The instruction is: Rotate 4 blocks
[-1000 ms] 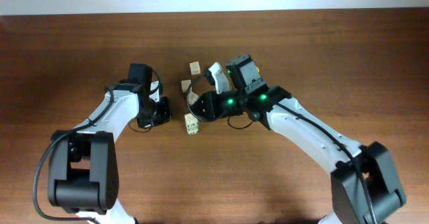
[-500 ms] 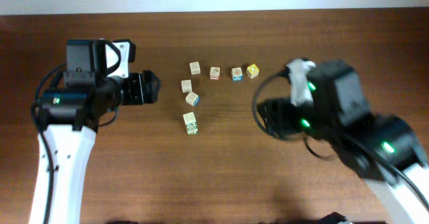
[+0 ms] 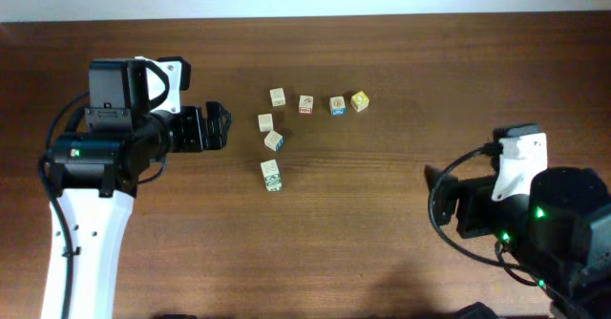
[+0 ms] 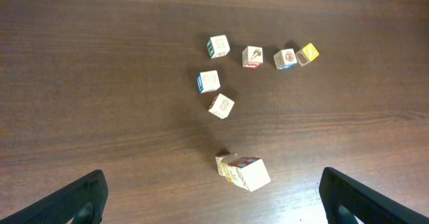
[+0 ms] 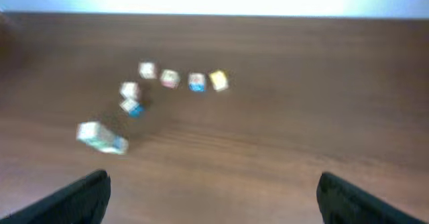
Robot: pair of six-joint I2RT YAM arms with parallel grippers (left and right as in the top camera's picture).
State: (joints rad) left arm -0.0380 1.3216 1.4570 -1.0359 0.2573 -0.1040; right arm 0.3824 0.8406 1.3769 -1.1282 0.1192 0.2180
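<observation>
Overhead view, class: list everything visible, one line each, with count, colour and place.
small pale wooden cubes in a row: four, pale with red, blue and yellow prints, far middle of table
loose pale cubes: two, pale with blue marks, under the row's left end
nearest pale cubes: seemingly two touching, pale, nearest the robot
dark wooden table: one, brown, under everything
left arm: one, white and black, left side; left claw open, empty
right arm: one, black and white, right side; right claw open, empty
</observation>
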